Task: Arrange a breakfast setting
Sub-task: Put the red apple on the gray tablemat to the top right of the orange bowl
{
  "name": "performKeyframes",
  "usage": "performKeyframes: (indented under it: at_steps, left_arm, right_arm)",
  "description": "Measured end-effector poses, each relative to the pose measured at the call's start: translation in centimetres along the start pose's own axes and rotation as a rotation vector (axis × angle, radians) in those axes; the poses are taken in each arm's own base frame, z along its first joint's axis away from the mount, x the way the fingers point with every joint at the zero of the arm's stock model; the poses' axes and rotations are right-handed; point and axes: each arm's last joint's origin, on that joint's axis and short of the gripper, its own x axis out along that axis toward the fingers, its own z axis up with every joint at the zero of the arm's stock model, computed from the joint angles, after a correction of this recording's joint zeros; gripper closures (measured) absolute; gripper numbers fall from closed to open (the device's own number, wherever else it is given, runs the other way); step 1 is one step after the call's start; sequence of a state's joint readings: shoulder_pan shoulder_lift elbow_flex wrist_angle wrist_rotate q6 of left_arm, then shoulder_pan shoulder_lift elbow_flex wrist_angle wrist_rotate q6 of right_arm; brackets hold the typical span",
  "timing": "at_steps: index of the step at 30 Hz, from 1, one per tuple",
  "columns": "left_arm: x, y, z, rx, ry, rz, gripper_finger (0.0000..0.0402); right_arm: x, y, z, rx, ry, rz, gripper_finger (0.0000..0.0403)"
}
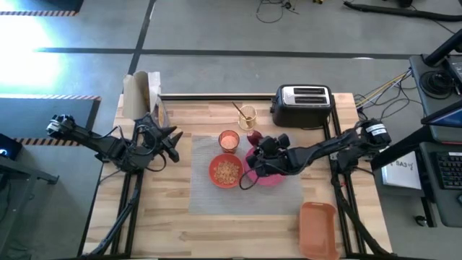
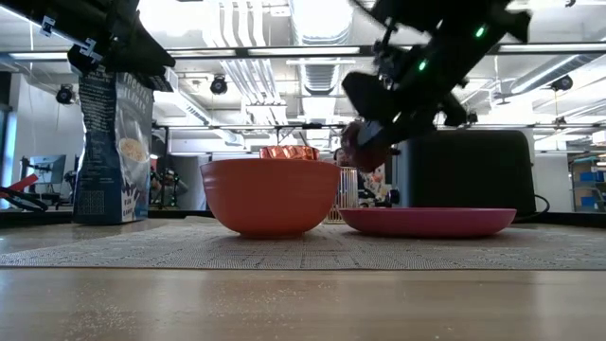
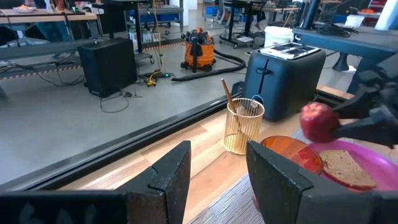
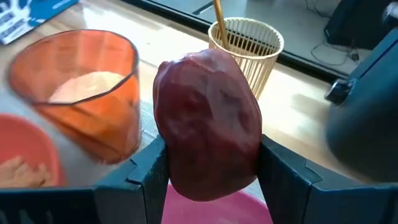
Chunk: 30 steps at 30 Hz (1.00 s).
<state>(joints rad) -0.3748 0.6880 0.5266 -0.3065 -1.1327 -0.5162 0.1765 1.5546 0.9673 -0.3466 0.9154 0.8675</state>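
Dark red fruit (image 4: 208, 124) clamped between the right gripper's (image 4: 211, 171) two fingers, held up in the air just above the pink plate's (image 2: 428, 222) near-toaster edge, not touching it. Looked like an apple, bit wrinkly. Toast slice (image 3: 346, 168) lying flat on that plate already. Orange-red bowl (image 2: 270, 196) just beside the plate on the left arm's side, with some cereal-looking stuff in it. Orange cup (image 4: 81, 87) right behind the bowl, holding something pale, hard to tell what. All of that sat on a grey woven mat (image 1: 206, 191) in the middle of the wooden table (image 1: 166, 224).

Further back, a little wire holder (image 3: 244, 126) with a thin stick or handle poking out; couldn't say if that was the spoon. Black-and-silver toaster (image 1: 303, 105) right next to it at the far edge. Orange tray (image 1: 318, 229) well apart, down at the near right corner.

Left gripper (image 3: 217, 180) parked off to the left side of the table, fingers apart with nothing between them. Cereal bag (image 2: 112, 142) standing upright near the far left corner.
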Motion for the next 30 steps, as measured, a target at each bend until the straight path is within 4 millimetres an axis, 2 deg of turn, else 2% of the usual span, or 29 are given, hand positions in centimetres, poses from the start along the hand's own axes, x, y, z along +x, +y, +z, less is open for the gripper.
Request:
performKeyframes:
  at_steps: [7,15,23,30]
  left_arm:
    - [0.0,0.0,0.0,0.011,0.001,0.0,0.0263]
    - [0.0,0.0,0.0,0.023,0.003,0.001,0.0263]
    - [0.0,0.0,0.0,0.043,0.003,0.002,0.0263]
    - [0.0,0.0,-0.1,0.043,0.003,0.001,0.0263]
  right_arm:
    - [2.9,0.2,-0.8,0.108,-0.046,-0.004,0.0213]
    - [5.8,1.5,-2.3,0.177,-0.075,0.005,0.0211]
    - [6.9,2.0,-3.8,0.254,-0.058,0.005,0.021]
    - [7.1,2.2,-4.0,0.27,-0.042,0.024,0.02]
